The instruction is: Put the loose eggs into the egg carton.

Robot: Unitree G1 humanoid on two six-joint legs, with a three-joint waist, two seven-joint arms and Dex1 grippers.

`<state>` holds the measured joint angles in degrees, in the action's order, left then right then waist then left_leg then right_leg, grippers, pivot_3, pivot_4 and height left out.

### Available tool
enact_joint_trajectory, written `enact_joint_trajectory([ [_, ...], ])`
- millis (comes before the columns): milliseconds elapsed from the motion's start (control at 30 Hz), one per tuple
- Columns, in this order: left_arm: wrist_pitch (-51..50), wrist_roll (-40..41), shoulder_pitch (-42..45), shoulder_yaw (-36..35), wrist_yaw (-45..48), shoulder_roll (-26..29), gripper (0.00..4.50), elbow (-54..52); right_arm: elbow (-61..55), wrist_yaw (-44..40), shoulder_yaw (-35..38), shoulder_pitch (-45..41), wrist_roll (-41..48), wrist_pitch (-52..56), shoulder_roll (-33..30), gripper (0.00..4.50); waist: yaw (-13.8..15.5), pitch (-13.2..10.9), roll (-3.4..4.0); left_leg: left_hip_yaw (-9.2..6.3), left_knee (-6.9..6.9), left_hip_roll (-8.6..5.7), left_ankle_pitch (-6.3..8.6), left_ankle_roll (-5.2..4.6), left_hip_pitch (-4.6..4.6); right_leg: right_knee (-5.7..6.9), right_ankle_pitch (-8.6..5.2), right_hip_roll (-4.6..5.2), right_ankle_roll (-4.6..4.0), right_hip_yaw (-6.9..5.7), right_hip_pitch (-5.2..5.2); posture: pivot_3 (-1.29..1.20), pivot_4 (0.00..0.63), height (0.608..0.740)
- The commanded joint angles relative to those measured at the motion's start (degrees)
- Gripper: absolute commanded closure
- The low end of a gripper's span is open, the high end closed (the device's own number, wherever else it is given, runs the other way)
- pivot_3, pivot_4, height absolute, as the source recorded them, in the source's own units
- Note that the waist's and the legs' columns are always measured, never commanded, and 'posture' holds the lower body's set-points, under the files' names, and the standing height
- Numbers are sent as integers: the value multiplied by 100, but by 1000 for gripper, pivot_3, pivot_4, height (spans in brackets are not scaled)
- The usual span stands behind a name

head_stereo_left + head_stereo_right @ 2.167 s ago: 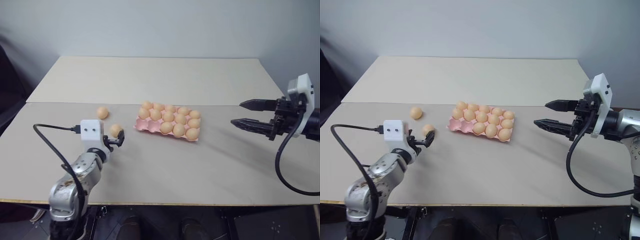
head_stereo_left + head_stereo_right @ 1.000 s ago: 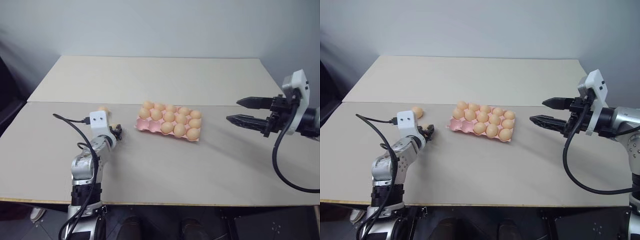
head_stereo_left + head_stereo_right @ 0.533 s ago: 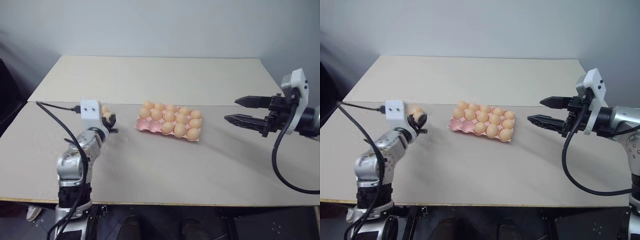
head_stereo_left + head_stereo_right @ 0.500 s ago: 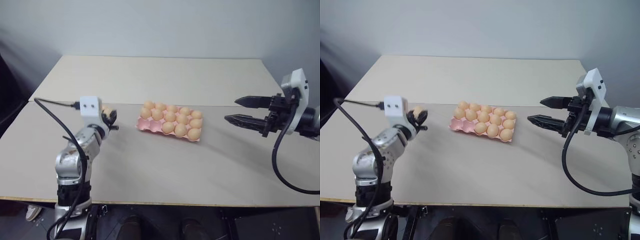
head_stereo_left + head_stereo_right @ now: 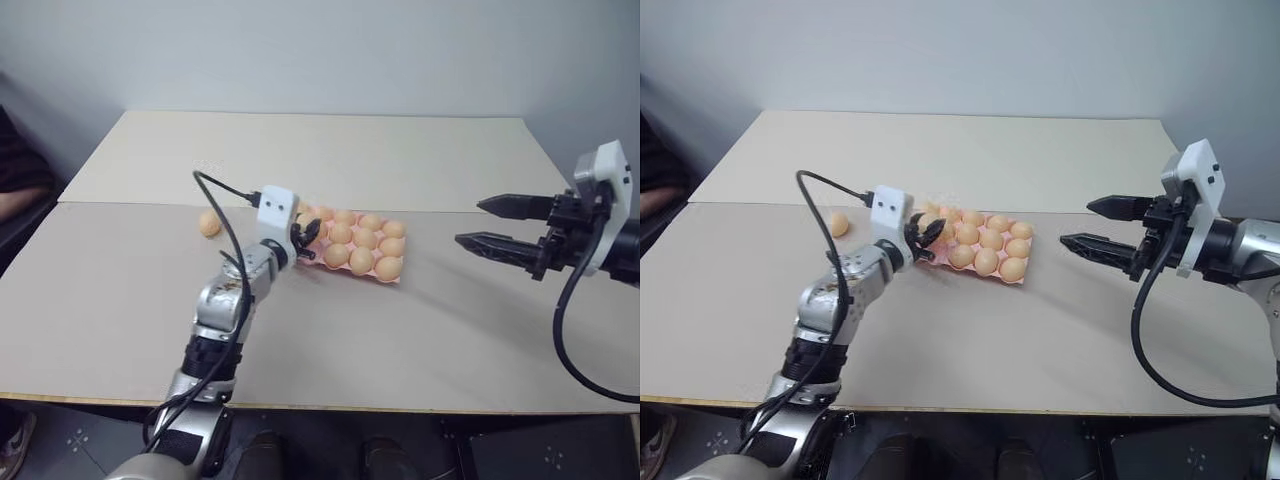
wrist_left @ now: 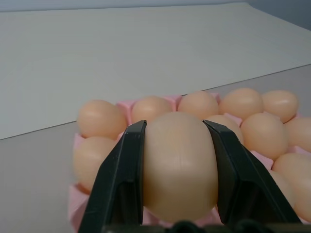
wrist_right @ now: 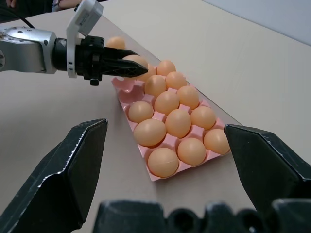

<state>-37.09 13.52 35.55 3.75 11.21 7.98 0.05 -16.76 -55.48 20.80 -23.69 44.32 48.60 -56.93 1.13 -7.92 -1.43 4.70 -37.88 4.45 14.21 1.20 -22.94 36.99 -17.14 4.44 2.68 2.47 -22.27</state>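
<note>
One egg (image 6: 180,165) pinched in left jaws over pink carton (image 7: 158,177), one loose egg (image 5: 208,224) on table, right jaws spread.

Light: soft, even, fairly dim
Shadows: faint, diffuse on the surface (image 5: 400,330)
Glare: slight sheen on held egg (image 6: 180,165)
Focus: right wrist view's near pincer (image 7: 170,160) fingers blurred

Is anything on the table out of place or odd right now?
One loose egg still lies on the table, well left of the egg carton. Another egg is clamped in the left gripper at the carton's left end. Nothing looks cracked or spilled.
</note>
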Motion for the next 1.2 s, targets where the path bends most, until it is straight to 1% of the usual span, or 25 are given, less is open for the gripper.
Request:
enact_joint_trajectory([
  [33, 211, -150, 78, 23, -50, -80, 3012, -4, -171, 13, 262, 25, 169, 41, -134, 0, -13, 0, 0, 0, 0, 0, 0, 0, 0, 0, 0, 0, 0, 0, 0, 0, 150, 740],
  [500, -120, -445, -381, 152, -253, -233, 3012, -399, -43, -59, 109, -61, 165, -28, -214, 0, -15, 0, 0, -3, 0, 0, 0, 0, 0, 0, 0, 0, 0, -1, 0, 0, 150, 740],
  [800, -353, -434, -580, 136, -279, -331, 3012, -657, -101, -46, 97, -48, 212, 24, -183, 0, -13, 0, 0, -3, 0, 0, 0, 0, 0, 0, 0, 0, 0, -1, 0, 0, 150, 740],
  [867, -328, -456, -576, 136, -278, -336, 2298, -622, -122, -34, 85, -33, 230, 34, -172, 0, -14, 0, 0, -3, 0, 0, 0, 0, 0, 0, 0, 0, 0, -1, 1, 0, 150, 740],
  [900, -329, -459, -561, 133, -282, -342, 2136, -608, -129, -35, 82, -23, 240, 39, -177, 0, -14, 0, 0, -3, 0, 0, 0, 0, 0, 1, 0, 0, 0, -1, 1, 0, 150, 740],
  [1100, -369, -498, -532, 115, -324, -313, 112, -678, -150, -37, 72, -16, 269, 70, -210, 0, -13, 0, 0, -3, 0, 0, 0, 0, 0, 1, 0, 1, 0, -1, 1, 0, 150, 740],
  [1200, -432, -435, -569, 84, -270, -257, 50, -831, -156, -37, 77, -5, 282, 83, -220, 0, -12, 0, 0, -4, 0, 0, 0, 0, 0, 1, 0, 1, 0, -1, 1, 0, 150, 740],
])
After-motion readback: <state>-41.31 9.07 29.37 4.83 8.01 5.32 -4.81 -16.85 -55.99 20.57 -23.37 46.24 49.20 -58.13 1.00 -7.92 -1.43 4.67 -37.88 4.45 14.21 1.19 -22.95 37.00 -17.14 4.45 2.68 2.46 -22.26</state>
